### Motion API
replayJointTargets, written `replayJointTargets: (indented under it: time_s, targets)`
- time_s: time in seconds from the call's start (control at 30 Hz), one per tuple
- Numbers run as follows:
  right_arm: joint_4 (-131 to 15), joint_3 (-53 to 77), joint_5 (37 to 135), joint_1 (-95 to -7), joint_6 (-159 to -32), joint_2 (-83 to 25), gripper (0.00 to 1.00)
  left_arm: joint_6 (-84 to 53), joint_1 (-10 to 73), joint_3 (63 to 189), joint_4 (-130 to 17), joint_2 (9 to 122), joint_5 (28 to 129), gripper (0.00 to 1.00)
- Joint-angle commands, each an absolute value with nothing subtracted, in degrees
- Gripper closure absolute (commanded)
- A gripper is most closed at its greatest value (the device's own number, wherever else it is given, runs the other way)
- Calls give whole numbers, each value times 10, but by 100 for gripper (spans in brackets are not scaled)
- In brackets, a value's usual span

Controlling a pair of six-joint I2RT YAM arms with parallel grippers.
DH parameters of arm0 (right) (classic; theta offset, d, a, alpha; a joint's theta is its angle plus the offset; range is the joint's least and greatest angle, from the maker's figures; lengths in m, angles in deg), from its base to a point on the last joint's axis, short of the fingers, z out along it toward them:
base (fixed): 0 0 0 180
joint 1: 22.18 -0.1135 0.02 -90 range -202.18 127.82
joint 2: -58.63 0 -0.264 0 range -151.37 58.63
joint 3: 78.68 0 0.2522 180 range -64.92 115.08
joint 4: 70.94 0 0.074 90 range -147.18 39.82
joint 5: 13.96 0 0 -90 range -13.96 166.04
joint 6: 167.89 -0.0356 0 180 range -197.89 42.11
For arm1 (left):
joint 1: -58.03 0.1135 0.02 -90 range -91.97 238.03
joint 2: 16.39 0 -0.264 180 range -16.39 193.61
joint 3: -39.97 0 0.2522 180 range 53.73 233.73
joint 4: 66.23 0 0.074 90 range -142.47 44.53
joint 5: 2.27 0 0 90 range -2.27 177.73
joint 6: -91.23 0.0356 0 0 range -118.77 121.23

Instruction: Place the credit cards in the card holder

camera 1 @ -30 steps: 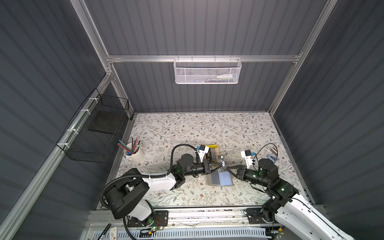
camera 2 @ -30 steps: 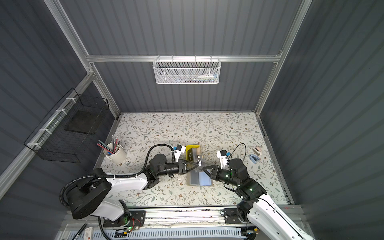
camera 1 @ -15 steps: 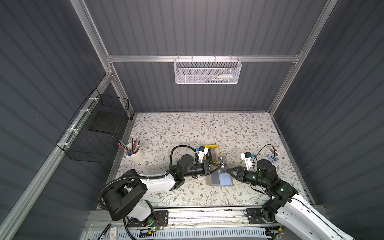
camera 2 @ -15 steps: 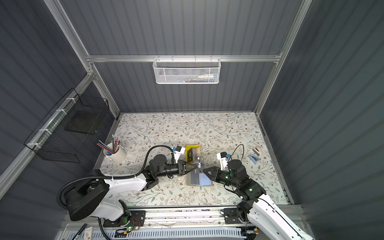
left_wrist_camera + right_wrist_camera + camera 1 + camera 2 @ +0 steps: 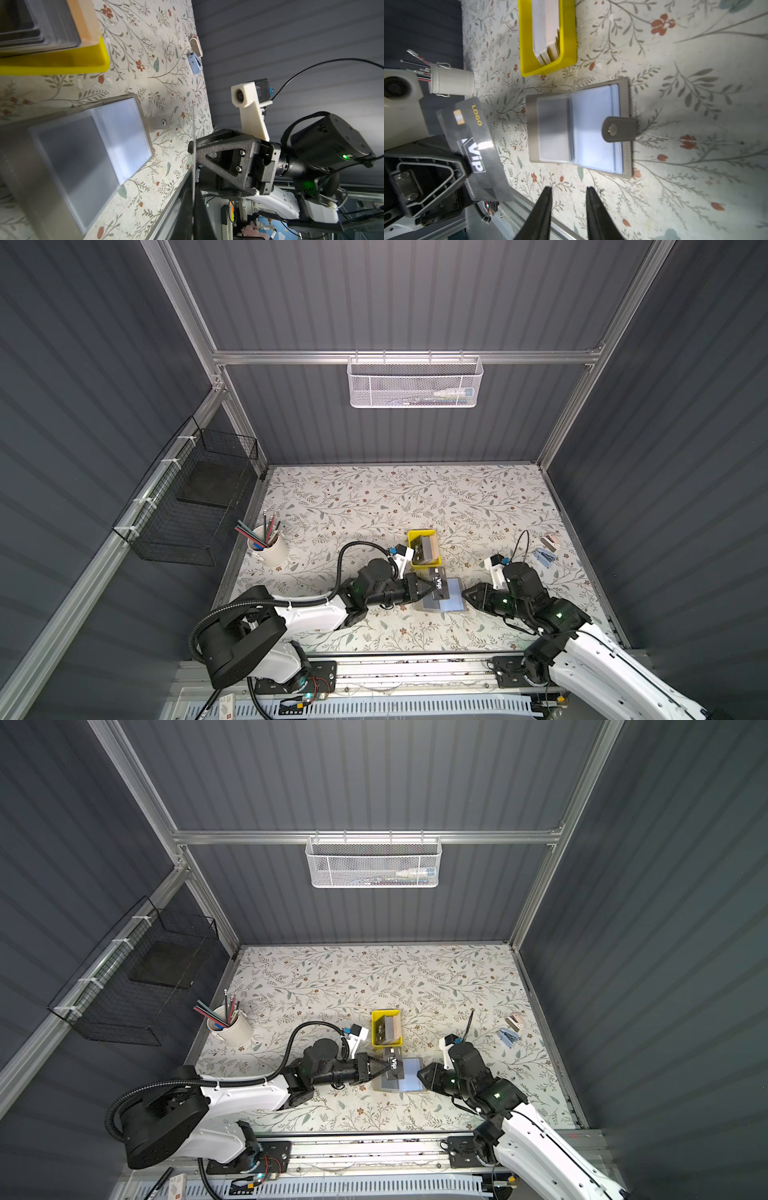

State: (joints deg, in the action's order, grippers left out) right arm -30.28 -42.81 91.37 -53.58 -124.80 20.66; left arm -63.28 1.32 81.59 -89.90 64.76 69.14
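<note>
Easing right tool (image 5: 569, 189) narrowly apart (empty) just right of open card holder (image 5: 579, 128); clamping VIP card (image 5: 475, 145) in left tool (image 5: 429, 593), readying insertion.

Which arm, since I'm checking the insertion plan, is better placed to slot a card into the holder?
Left. The left fingers are shut on a black VIP card next to the open card holder; the right fingers stand apart and empty.

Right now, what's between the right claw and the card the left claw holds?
Only the open holder, flat on the table: its bluish sleeves span the gap from card to right claw in both top views. That claw is open, empty.
</note>
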Motion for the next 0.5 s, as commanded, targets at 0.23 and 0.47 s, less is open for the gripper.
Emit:
replayJointTargets:
  time_s: [0.23, 0.47]
  targets:
    - [-293, -432, 866, -538, -1223, 118, 74, -610, 3, 847, -819, 697, 746, 98]
    - [-329, -431, 863, -538, -1219, 61, 78, -629, 3, 860, -815, 727, 749, 99]
